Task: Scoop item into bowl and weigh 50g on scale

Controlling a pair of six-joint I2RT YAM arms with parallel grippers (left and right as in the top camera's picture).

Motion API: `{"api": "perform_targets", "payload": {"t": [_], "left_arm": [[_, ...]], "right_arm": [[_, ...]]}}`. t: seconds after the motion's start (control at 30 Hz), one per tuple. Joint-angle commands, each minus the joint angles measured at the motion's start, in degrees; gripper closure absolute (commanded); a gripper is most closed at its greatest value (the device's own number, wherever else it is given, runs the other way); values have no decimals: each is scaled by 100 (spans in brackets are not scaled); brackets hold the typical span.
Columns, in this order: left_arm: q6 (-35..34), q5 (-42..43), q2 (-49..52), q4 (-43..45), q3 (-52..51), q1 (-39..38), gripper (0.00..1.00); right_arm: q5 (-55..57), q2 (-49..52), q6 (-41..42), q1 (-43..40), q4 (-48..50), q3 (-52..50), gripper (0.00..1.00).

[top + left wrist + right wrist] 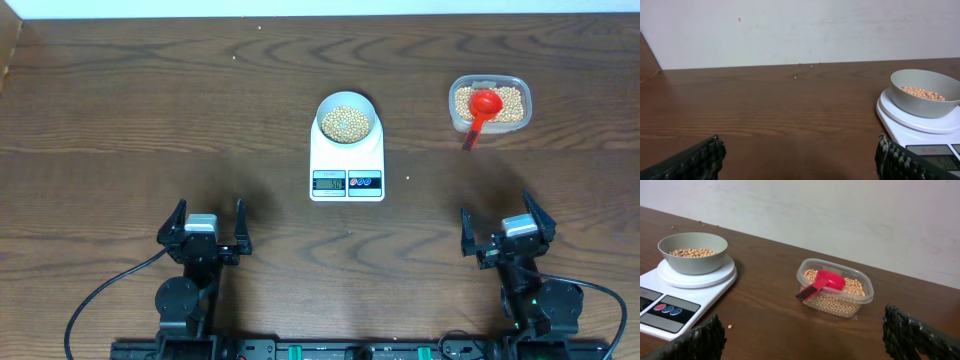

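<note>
My left hand and right hand were both spread wide and held nothing. The bowl stood on the scale with beans inside. The red scoop lay in the clear tub. I thought it was time to check the weight. The screen was too small to read, and I saw no brand.

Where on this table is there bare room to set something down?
The widest bare stretch is the table's left half, from the scale out to the left edge. A smaller gap lies between the scale and the bean tub. It's crowded on the scale, where the bowl sits.
</note>
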Motion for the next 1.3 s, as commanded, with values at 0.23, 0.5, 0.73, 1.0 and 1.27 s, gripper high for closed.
{"api": "perform_targets", "payload": {"t": [0.23, 0.5, 0.73, 1.0, 1.27], "left_arm": [[118, -101, -17, -273, -57, 22, 2], [118, -101, 42, -275, -57, 22, 2], [118, -101, 42, -273, -57, 22, 2], [118, -101, 42, -273, -57, 22, 2], [118, -101, 42, -275, -57, 22, 2]], "right_arm": [[20, -39, -33, 61, -2, -24, 1], [20, -39, -33, 61, -2, -24, 1], [20, -39, -33, 61, -2, -24, 1], [20, -37, -33, 61, -2, -24, 1], [20, -39, -33, 61, -2, -24, 1]]}}
